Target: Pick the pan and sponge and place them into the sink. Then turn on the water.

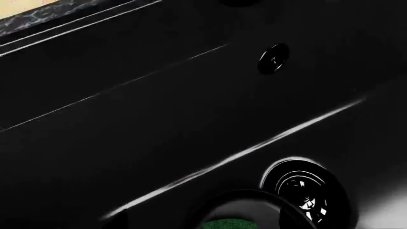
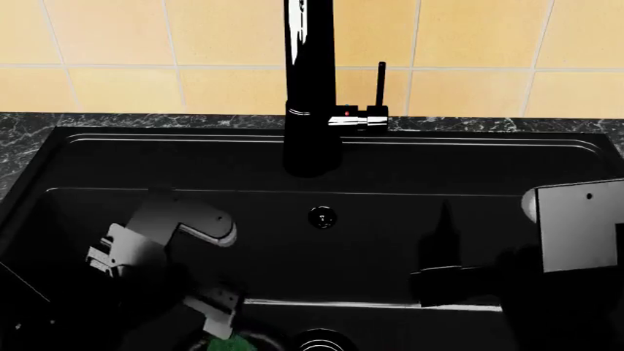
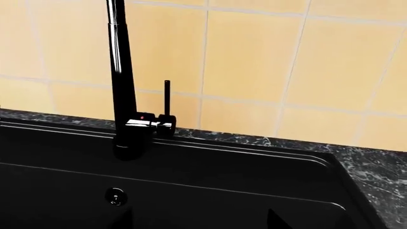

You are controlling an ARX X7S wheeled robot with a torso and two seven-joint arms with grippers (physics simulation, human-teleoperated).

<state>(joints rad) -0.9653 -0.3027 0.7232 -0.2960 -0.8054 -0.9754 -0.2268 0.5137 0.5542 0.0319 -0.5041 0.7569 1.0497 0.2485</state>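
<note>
The large matte black rectangular sink (image 2: 468, 219) fills the head view. The small green-topped sponge (image 2: 230, 344) lies at its near left, inside the dark curved rim of the glossy black pan (image 1: 248, 196), just left of the chrome-ringed drain (image 2: 322, 341). The left gripper (image 2: 216, 318) hangs over the sponge, its jaws spread. Whether the right gripper's (image 2: 429, 285) jaws are spread, I cannot tell. The tall glossy black faucet (image 2: 310, 88) stands at the far rim, its thin lever (image 2: 381, 86) upright.

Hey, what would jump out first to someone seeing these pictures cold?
The tall glossy black tube faucet rises against yellow wall tiles, its thin lever upright and no stream running. Below spreads the large matte black sink, where a sliver of green sponge shows beside the chrome-ringed drain.
</note>
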